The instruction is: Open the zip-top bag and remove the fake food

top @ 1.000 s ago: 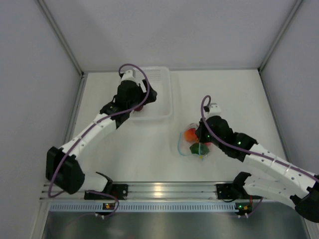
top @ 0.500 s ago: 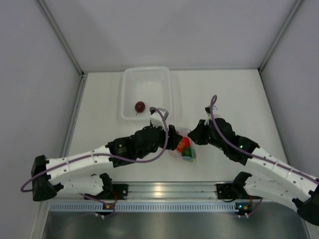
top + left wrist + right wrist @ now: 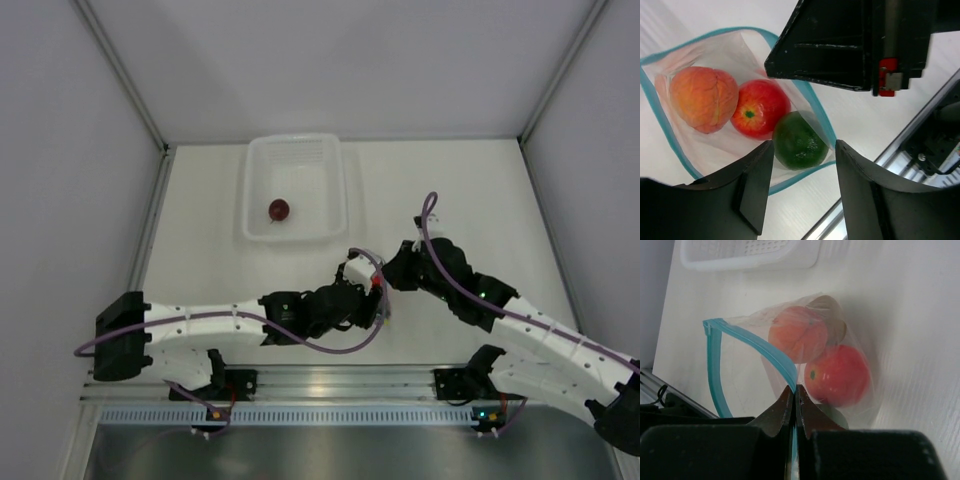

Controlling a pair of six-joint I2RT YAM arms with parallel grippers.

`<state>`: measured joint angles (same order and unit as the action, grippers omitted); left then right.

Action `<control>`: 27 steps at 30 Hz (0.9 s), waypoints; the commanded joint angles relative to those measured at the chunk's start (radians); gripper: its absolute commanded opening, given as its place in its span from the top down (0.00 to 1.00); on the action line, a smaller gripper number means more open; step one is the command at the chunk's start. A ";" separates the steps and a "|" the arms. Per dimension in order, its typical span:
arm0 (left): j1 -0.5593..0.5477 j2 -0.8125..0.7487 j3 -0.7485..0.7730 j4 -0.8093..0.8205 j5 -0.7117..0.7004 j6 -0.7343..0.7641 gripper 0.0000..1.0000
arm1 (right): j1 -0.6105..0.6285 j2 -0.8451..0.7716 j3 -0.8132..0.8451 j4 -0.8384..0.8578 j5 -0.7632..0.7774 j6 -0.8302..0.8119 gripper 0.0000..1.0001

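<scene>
Removal step: right gripper pinches bag zip edge, mouth open; left gripper jaws apart, empty, green fruit just beyond fingertips, inside bag. Next: lower, close on green.

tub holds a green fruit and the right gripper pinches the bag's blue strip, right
No, the fruit in the tub is dark maroon, seen in the top view. The right gripper does pinch the blue strip of the bag.
</scene>
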<state>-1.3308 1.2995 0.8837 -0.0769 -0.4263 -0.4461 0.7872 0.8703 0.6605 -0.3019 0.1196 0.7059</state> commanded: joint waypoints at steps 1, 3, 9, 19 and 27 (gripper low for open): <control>-0.002 0.063 0.040 0.042 -0.087 -0.003 0.41 | -0.016 -0.031 -0.013 0.027 0.029 -0.023 1.00; -0.001 0.095 0.040 0.040 -0.124 -0.037 0.41 | -0.017 -0.040 -0.024 0.024 0.028 -0.026 1.00; 0.007 0.161 0.069 0.039 -0.154 -0.118 0.41 | -0.017 -0.088 -0.045 0.004 0.023 -0.039 1.00; 0.018 0.219 0.123 -0.041 0.034 -0.275 0.39 | -0.017 -0.123 -0.082 -0.040 0.112 -0.068 1.00; 0.019 0.305 0.130 -0.052 0.161 -0.299 0.36 | -0.017 -0.151 -0.113 -0.049 0.138 -0.066 1.00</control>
<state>-1.3151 1.5749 0.9802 -0.1104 -0.3283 -0.7162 0.7822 0.7395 0.5476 -0.3531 0.2249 0.6540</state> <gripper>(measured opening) 0.635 0.009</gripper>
